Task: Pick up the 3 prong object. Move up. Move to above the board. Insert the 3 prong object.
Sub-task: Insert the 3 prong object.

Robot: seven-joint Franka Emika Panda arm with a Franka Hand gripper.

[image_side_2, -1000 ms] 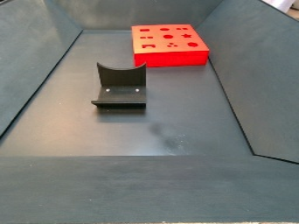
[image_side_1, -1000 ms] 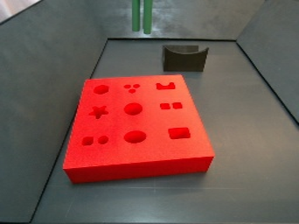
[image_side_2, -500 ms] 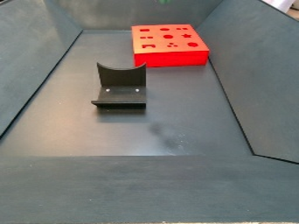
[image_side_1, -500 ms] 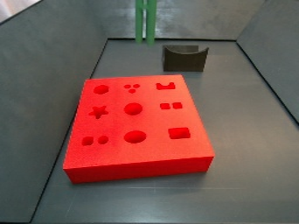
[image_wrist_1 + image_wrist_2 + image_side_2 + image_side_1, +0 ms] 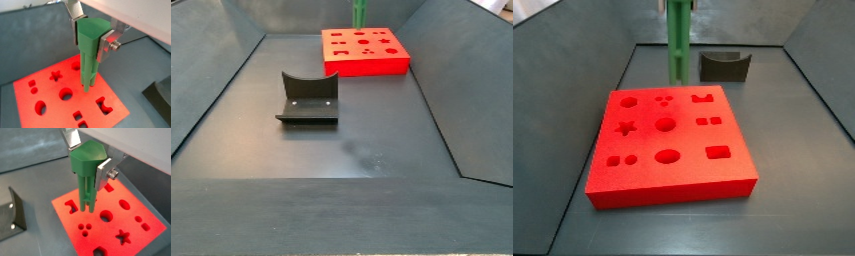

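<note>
Gripper: the gripper hung above the board, its flat silver fingers clamped on the blocky top of the 3 prong object; in both wrist views the plates pressed against the green head from either side.
3 prong object: the 3 prong object was held upright in the claw, prongs pointing down from it; a side view showed the green shaft hanging clear of the red surface, over the board's far edge.
Board: the board lay flat on the floor directly beneath the claw, cut-outs facing up; its star, circles and squares showed in a side view.
Prong tips: below the claw, they ended above the board; whether they touched it could not be told from the wrist views.
Fixture: the fixture stood on the floor well apart from the claw, off the board; a side view showed it beyond the board's far end.
</note>
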